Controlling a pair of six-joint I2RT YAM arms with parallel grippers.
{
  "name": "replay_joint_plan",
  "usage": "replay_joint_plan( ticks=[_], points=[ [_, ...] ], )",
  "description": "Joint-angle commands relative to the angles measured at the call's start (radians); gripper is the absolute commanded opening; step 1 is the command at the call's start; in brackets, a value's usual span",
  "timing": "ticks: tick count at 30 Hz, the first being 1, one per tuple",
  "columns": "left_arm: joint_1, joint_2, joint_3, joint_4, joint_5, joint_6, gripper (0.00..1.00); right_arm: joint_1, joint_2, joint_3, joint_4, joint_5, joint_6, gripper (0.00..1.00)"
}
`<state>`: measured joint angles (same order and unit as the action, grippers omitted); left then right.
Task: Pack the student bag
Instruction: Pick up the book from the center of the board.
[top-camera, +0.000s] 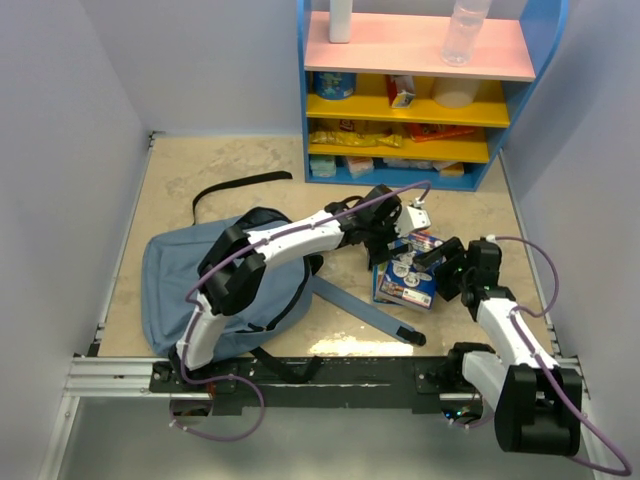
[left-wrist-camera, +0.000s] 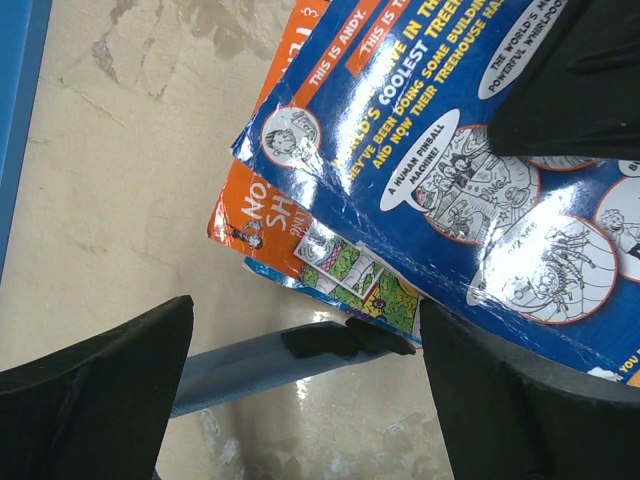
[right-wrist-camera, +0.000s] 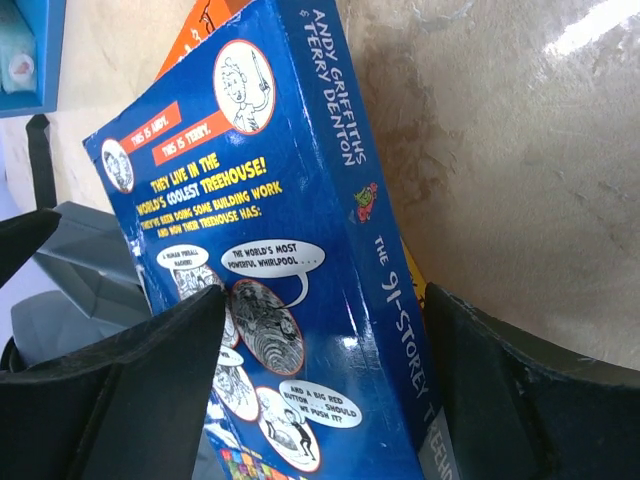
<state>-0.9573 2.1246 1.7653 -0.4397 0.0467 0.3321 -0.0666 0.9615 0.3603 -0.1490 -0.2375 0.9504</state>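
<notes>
Left fingers (left-wrist-camera: 90, 400) spread over books (left-wrist-camera: 400, 130); right fingers (right-wrist-camera: 530, 400) spread astride blue book (right-wrist-camera: 300, 260) (student bag (top-camera: 175, 275) beside).

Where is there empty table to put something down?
Bare table lies in the far left corner, between the wall, the black strap and the blue shelf. The middle is crowded: the left hand and right hand bunch over the books, beside the backpack.

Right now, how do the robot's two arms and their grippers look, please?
The left arm and right arm both have white shells with bulky black joints. A thin lilac cable loops loosely along each. The left gripper and right gripper are black, with broad matte black fingers. I can read no markings on them.
</notes>
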Motion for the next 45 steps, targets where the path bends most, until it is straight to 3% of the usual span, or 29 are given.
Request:
replay_joint_plan(
  ticks=[1,12,19,23,25,26,29,33,36,39,42,45],
  points=[
    [-0.032,0.032,0.039,0.03,0.03,-0.028,1.0,0.004,-0.052,-0.009,0.028,-0.057,0.039,0.81],
    [-0.093,0.118,0.203,-0.025,0.136,-0.015,1.0,0.002,-0.217,0.031,-0.135,-0.019,0.033,0.76],
    [-0.11,0.115,0.207,-0.05,0.275,-0.034,1.0,0.002,-0.316,0.066,-0.218,0.033,0.039,0.69],
    [-0.101,0.052,0.13,-0.099,0.254,0.056,1.0,0.002,-0.32,0.137,-0.218,0.014,0.041,0.42],
    [-0.055,-0.063,0.056,-0.084,0.242,0.076,1.0,0.002,-0.323,0.154,-0.208,-0.011,0.05,0.3],
    [-0.031,-0.104,0.008,-0.085,0.269,0.079,1.0,0.002,-0.326,0.164,-0.204,-0.011,0.051,0.19],
    [0.078,-0.256,-0.01,-0.229,0.419,0.159,1.0,0.002,-0.33,0.175,-0.19,-0.005,0.047,0.0],
    [0.115,-0.476,-0.044,-0.327,0.311,0.283,1.0,0.002,-0.328,0.2,-0.181,-0.002,0.022,0.0],
    [0.115,-0.55,-0.04,-0.407,0.199,0.227,1.0,0.002,-0.336,0.249,-0.185,0.006,0.005,0.0],
    [0.117,-0.6,-0.119,-0.494,0.182,0.147,1.0,0.001,-0.322,0.273,-0.15,-0.006,0.004,0.0],
    [0.101,-0.682,-0.315,-0.424,0.185,0.094,1.0,0.002,-0.291,0.29,-0.113,-0.035,0.005,0.0],
    [0.037,-0.707,-0.44,-0.347,0.067,0.055,1.0,0.004,-0.265,0.313,-0.098,-0.065,-0.005,0.0]
  ],
)
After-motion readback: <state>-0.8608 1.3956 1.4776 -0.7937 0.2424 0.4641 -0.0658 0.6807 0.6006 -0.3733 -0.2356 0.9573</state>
